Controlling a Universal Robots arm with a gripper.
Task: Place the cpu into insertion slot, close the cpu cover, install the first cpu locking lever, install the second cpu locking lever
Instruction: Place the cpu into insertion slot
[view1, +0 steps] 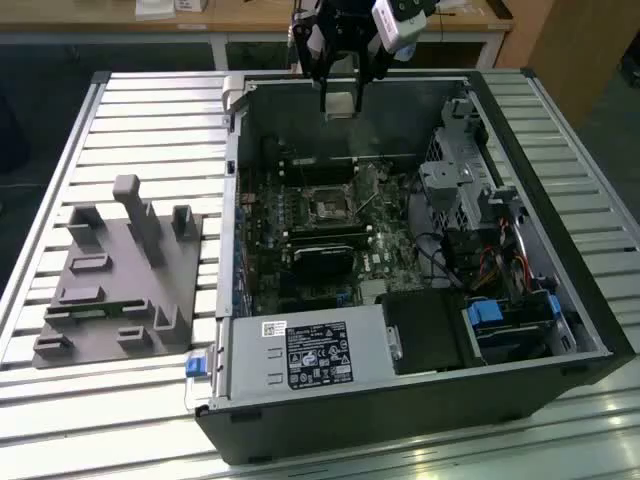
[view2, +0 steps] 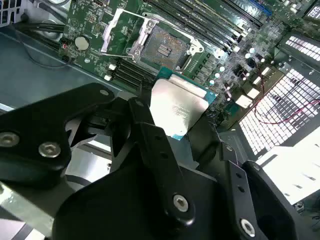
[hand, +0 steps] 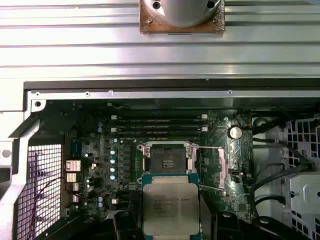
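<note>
My gripper (view1: 340, 92) hangs above the far wall of the open computer case (view1: 230, 200), shut on the cpu (view1: 340, 105), a pale silvery square chip. In both wrist views the cpu (view2: 180, 105) (hand: 170, 205) sits between black fingers (view2: 150, 130), held well above the motherboard. The insertion slot (view1: 325, 203) (view2: 162, 47) (hand: 169, 159) lies bare with its dark centre showing. The cpu cover (view2: 117, 30) is a silvery frame swung up beside the slot. Thin locking levers (hand: 210, 148) stick out to one side of the slot.
A grey fixture plate (view1: 120, 280) with posts stands on the slatted table (view1: 150, 120) at the exterior view's left. Inside the case are a white-labelled grey box (view1: 300, 355), a long black card (view1: 322, 258), a metal drive cage (view1: 465, 185) and loose cables (view1: 500, 265).
</note>
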